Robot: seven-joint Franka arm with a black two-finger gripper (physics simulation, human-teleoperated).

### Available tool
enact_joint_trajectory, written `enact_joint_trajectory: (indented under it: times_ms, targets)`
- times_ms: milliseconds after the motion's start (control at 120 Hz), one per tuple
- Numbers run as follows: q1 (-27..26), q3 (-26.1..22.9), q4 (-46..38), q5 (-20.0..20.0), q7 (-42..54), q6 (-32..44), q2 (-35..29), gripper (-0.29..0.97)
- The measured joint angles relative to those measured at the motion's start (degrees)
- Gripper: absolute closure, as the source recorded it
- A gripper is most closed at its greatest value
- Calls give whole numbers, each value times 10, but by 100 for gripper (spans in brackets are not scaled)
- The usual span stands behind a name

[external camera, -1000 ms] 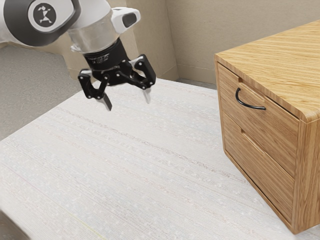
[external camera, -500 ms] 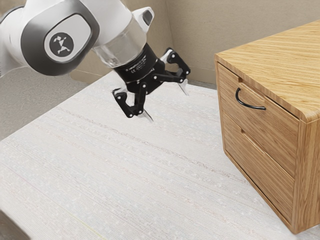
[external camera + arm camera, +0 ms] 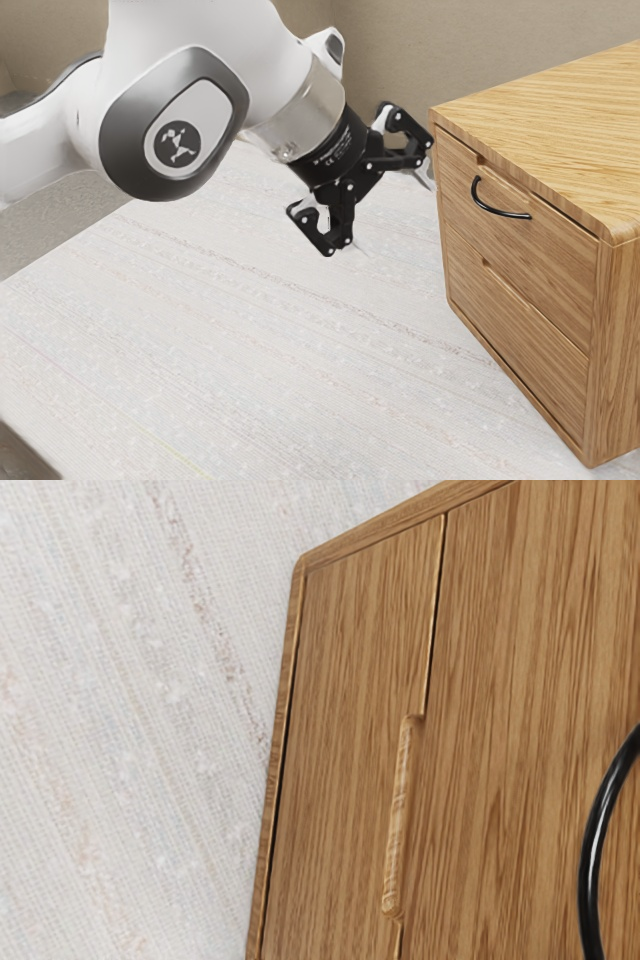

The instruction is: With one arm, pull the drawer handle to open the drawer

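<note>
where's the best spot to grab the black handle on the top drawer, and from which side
Take the black handle at mid-bar, where it bows off the top drawer. Come straight at the drawer front from the table side, one finger above the bar, one below, since it runs level. The open hand is short of it.

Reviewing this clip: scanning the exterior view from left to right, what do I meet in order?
Arm → open gripper → handle → cabinet's side panel.
</note>
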Motion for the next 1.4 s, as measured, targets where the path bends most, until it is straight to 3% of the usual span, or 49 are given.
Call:
enact_joint_trajectory:
  times_ms: [292, 800, 1400]
  targets:
    - [-14, -2, 8, 0, -37, 29, 31, 0]
    - [7, -10, 55, 2, -70, 43, 88, 0]
    - [-12, -18, 66, 2, -86, 46, 118, 0]
